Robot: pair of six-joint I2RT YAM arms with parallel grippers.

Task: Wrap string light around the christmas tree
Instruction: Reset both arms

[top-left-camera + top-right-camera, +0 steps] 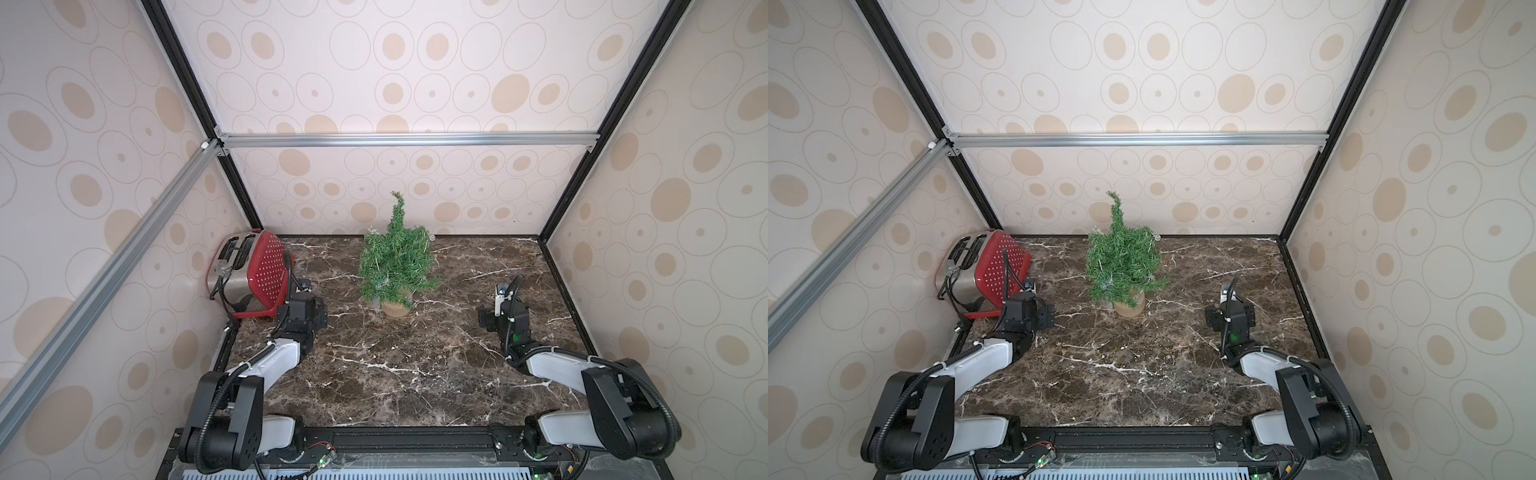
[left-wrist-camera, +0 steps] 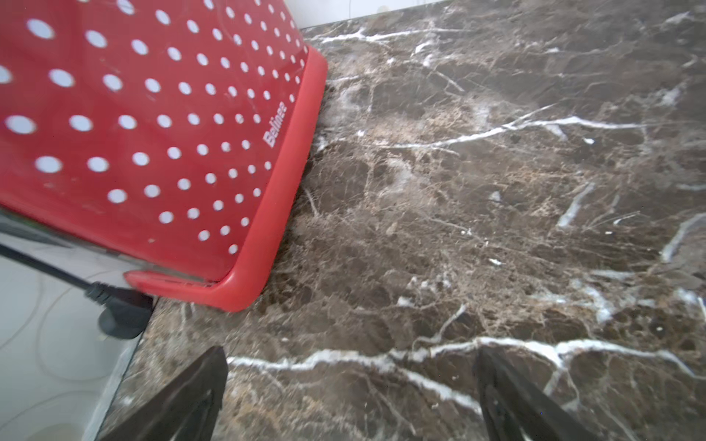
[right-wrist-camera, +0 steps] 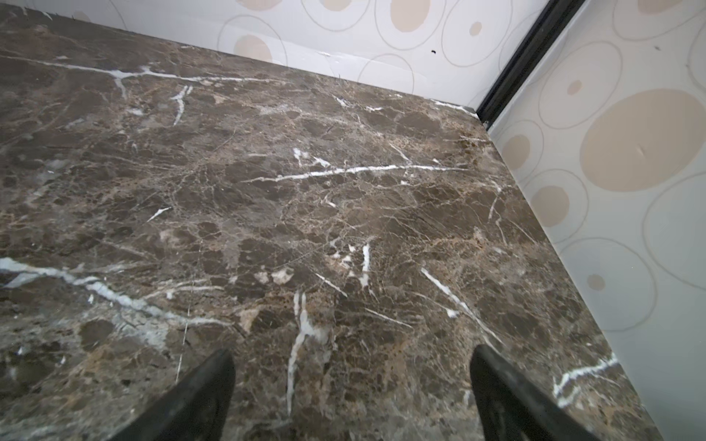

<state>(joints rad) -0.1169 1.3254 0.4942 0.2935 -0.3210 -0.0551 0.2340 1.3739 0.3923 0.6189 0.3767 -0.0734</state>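
The christmas tree [image 1: 397,259] [image 1: 1123,257] stands upright on its tan base [image 1: 395,308] at the back middle of the marble table. Of the string light [image 1: 432,238] only a few small clear bulbs show among the branches; its wire is too thin to follow. My left gripper [image 1: 308,314] [image 2: 351,355] hangs open over bare marble beside the toaster, to the left of the tree. My right gripper [image 1: 502,318] [image 3: 351,355] hangs open over bare marble to the right of the tree. Neither holds anything.
A red dotted toaster [image 1: 253,274] [image 2: 145,133] leans in the back left corner, with its black plug [image 2: 118,317] at the table's edge. Patterned walls close the table [image 1: 415,374] on three sides. The right wrist view shows the back right corner [image 3: 479,114].
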